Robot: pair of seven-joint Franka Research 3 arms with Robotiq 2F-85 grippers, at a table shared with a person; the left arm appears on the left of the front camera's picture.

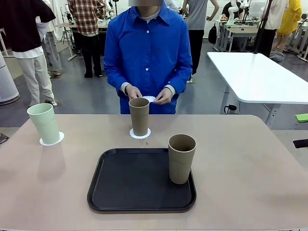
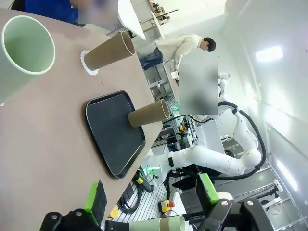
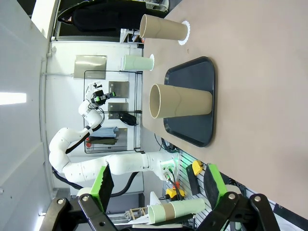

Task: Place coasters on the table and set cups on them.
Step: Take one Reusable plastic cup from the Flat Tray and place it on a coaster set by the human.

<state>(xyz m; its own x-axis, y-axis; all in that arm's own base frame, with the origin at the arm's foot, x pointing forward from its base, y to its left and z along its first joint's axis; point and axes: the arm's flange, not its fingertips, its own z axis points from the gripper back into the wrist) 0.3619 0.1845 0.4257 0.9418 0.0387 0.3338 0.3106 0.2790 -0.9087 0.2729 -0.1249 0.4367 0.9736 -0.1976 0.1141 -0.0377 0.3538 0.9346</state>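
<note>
The left claw (image 2: 151, 195) and right claw (image 3: 159, 183) gape wide, empty. Well ahead of them on the beige worktop (image 1: 250, 183), a pale mint tumbler (image 1: 44, 123) and a brownish-tan tumbler (image 1: 139, 116) stand on white lacy paper doilies (image 1: 51, 140); a second tan tumbler (image 1: 181, 159) stands on the black tray (image 1: 125, 183).

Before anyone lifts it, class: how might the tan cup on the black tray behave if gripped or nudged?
The tan cup is tall, tapering to a narrower base: a high nudge probably tips it. Seemingly empty, so likely light.

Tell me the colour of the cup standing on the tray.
The cup is brownish tan, clearest in the front view.
</note>
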